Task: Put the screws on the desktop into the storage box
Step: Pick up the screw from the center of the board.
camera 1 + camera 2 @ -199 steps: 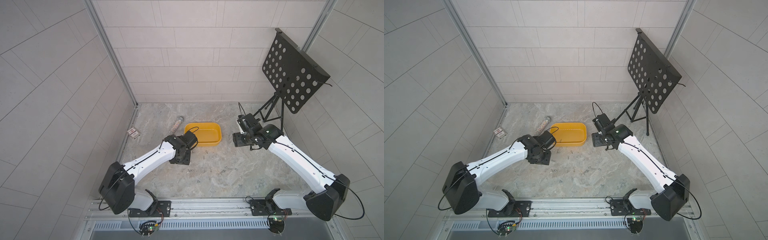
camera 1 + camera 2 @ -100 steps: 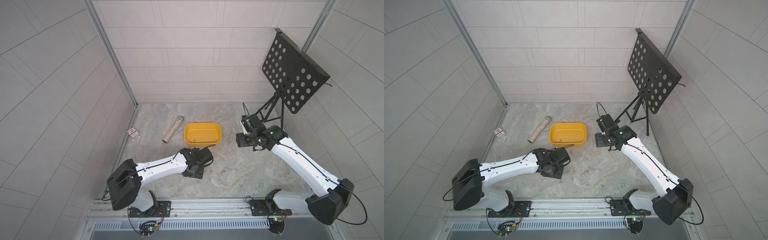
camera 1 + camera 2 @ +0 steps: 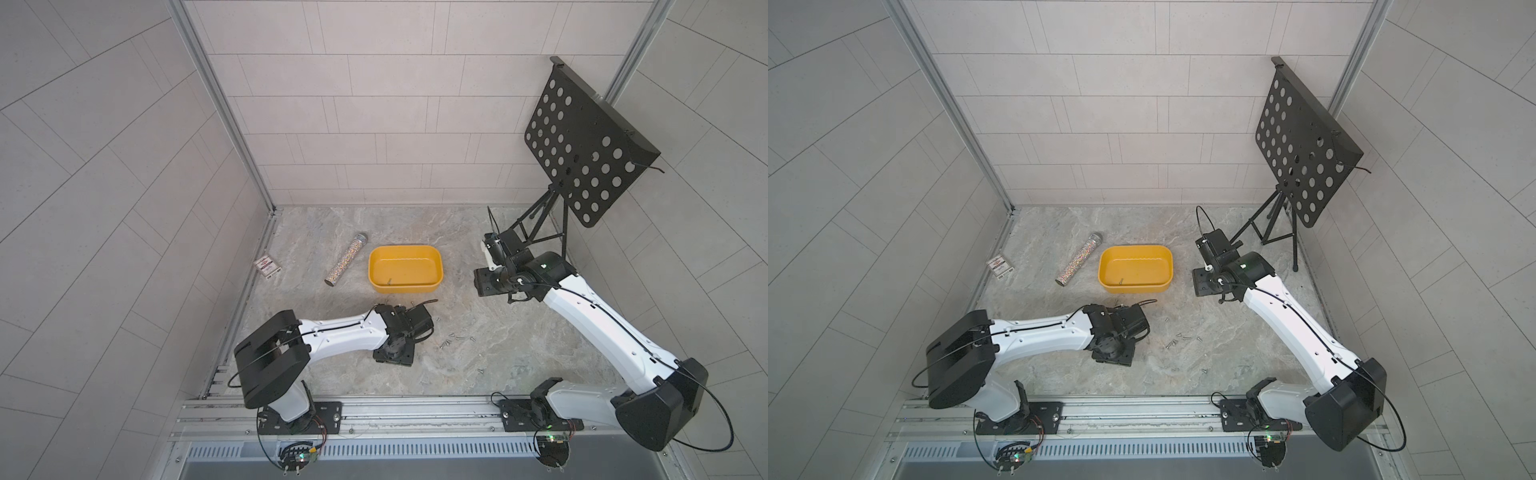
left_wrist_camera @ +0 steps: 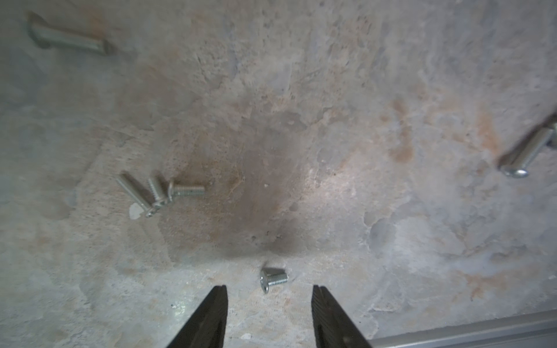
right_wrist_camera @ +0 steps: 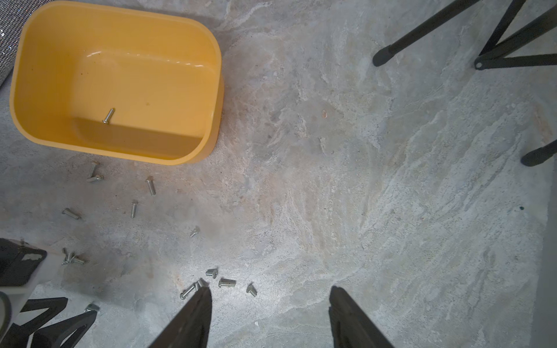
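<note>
Grey marble-patterned desktop [image 3: 519, 332] carries a yellow storage box [image 3: 405, 249], silver screws [image 3: 448, 341] scattered in front of it, a glittery tube [image 3: 347, 266] alongside, a red-and-white card box [image 3: 267, 267] at the left wall, and a black music stand [image 3: 1308, 141].

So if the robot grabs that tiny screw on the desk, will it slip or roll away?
Probably slippery: the screw is smooth shiny metal, tiny beside the left tool. Its round shaft may roll if nudged, though the wide head would likely curve it round. It looks stiff, unlikely to bend.
</note>
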You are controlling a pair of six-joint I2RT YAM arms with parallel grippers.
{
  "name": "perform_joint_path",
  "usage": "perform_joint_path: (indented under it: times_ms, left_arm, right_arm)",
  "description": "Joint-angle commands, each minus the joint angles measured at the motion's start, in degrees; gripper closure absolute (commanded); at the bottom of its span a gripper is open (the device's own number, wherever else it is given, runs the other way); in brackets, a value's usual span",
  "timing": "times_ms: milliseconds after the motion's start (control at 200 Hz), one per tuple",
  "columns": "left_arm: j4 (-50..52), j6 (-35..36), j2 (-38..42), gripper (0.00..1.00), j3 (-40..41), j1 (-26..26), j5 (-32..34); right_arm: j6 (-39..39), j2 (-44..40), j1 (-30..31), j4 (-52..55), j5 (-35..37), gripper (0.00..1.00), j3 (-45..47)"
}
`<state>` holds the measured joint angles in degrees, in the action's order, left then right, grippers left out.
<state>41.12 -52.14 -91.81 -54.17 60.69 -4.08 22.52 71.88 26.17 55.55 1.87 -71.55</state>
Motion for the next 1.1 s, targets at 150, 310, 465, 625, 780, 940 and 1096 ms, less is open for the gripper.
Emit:
perform_joint_path:
  times_ms: [150, 310, 465, 625, 780, 940, 1096]
  left_arm:
    - [0.1, -0.29, -1.09, 0.51, 1.69, 0.48, -0.05]
    - [0.01, -0.42, -1.52, 0.52, 2.09, 0.94, 0.03]
    - [-0.25, -0.69, -2.57, 0.54, 1.71, 2.05, 0.22]
    - [-0.64, -0.69, -3.68, 0.58, 1.53, 2.66, 0.27]
    - [-0.13, -0.44, -4.23, 0.6, 1.44, 2.72, 0.95]
    - [0.96, 0.18, -4.68, 0.6, 0.88, 2.75, 2.48]
    - [0.91, 0.71, -5.61, 0.6, -0.12, 2.75, 2.87]
  right_arm:
    - [-0.7, -0.31, -0.29, 0.88, -0.41, 0.34, 0.27]
    - [-0.72, 0.02, -0.27, 0.83, -0.76, 0.35, 0.25]
    - [-0.73, 0.18, -0.3, 0.79, -0.83, 0.35, 0.27]
    - [-0.73, 0.11, -0.31, 0.7, -0.9, 0.37, 0.56]
    - [-0.73, 0.05, -0.25, 0.61, -0.84, 0.37, 0.88]
    - [-0.68, 0.14, -0.25, 0.44, -1.03, 0.38, 0.97]
    - [-0.66, 0.22, -0.26, 0.37, -1.09, 0.39, 1.06]
